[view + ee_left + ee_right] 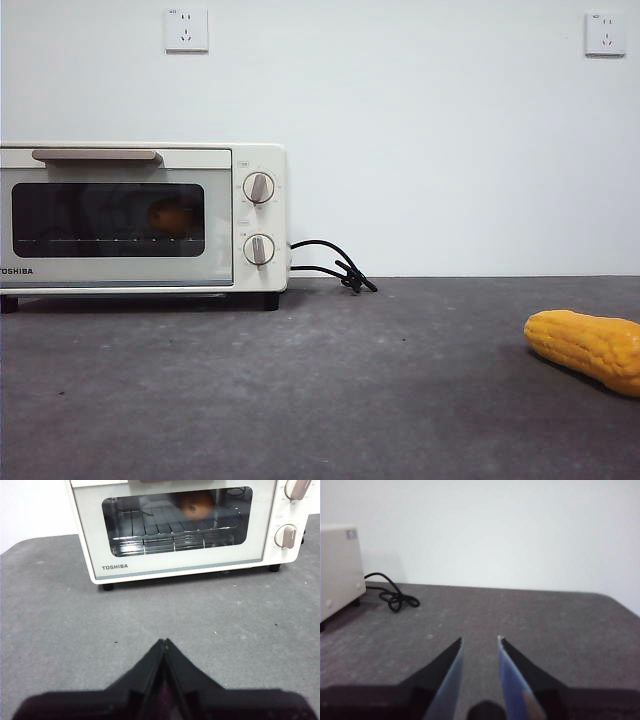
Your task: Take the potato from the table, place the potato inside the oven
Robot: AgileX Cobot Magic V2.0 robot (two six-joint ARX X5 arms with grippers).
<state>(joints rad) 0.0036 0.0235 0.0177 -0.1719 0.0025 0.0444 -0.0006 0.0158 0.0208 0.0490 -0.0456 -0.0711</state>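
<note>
The cream-white Toshiba oven (140,215) stands at the left of the dark grey table (320,390) with its glass door closed. Behind the glass, the orange-brown potato (170,215) rests on the wire rack; the left wrist view shows this potato (196,505) toward the oven's knob side. My left gripper (164,641) hovers over bare table in front of the oven (175,527), jaws shut with nothing between them. Away from the oven, my right gripper (480,639) is open over the table, holding nothing. Neither arm appears in the front view.
A yellow-orange bumpy corn cob (587,348) lies on the table at the right edge of the front view. The oven's black cord (335,265) coils on the table beside the knob side, also seen as the cord (392,594) in the right wrist view. A white wall stands behind.
</note>
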